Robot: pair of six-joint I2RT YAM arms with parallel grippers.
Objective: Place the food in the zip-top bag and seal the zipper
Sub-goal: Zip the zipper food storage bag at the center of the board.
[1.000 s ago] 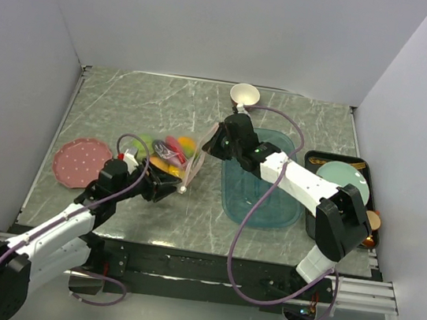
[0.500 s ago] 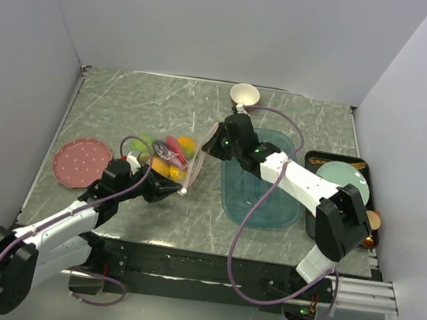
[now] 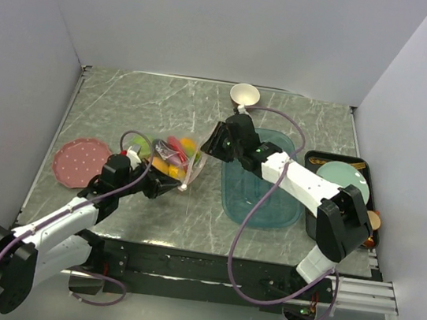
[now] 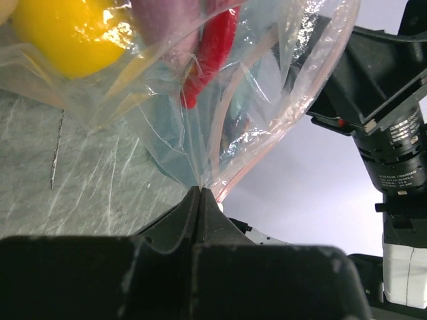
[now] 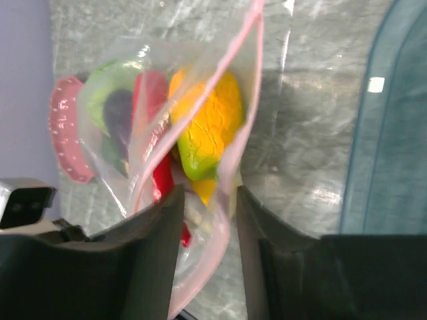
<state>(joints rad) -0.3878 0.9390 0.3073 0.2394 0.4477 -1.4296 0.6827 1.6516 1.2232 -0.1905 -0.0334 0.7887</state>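
Filled zip-top bag (image 3: 168, 157) sits on worktop (image 3: 125, 108), at nine o'clock of teal tray (image 3: 270, 208). Left gripper (image 4: 200, 200) jaws pinched on bag corner at end of zipper (image 5: 250, 73). Right gripper (image 5: 208, 193) jaws parted, straddling strip. Film likely floppy, slick; stiffer zipper judged best hold.

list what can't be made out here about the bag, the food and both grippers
- Zipper: sealed or not; tiny in the top view, cut off by the right wrist view's edges, partly between the right gripper fingers.
- Food count: pieces overlap under the zip-top bag and its creased plastic, every view.
- Yellow fruit: cut off by the left wrist view's top edge.
- Left gripper: which layers it pinches; its shut fingers cover them.
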